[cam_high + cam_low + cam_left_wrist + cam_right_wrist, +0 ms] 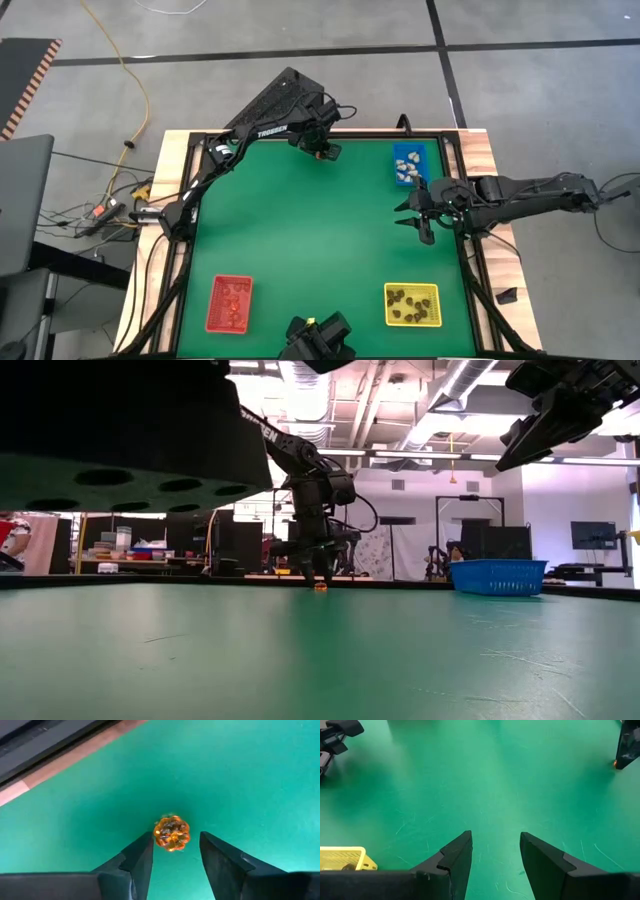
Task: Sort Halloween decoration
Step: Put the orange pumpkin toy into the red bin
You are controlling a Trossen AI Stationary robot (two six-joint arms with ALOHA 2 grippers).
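Green-topped counter (320,230) seen from above, with three trays. The left gripper (325,153) is lowered near the far edge of the counter, about midway along it. Its fingers (137,862) are open and straddle a single orange trinket (171,833), which lies on the green surface between the fingertips; whether either finger touches it cannot be told. In the low view the same trinket (320,587) rests on the counter directly below the left gripper (318,570).

The right gripper (415,212) hangs above the counter near the right edge, just in front of the blue tray (409,165); its fingers (455,857) are spread apart and hold nothing.

The blue tray stands at the far right corner and contains whitish trinkets (405,166). The yellow tray (412,305) stands at the near right corner and contains dark trinkets (410,303). The red tray (229,303) stands at the near left corner and contains reddish-orange trinkets (232,300). A corner of the yellow tray (342,858) also shows in the right wrist view.
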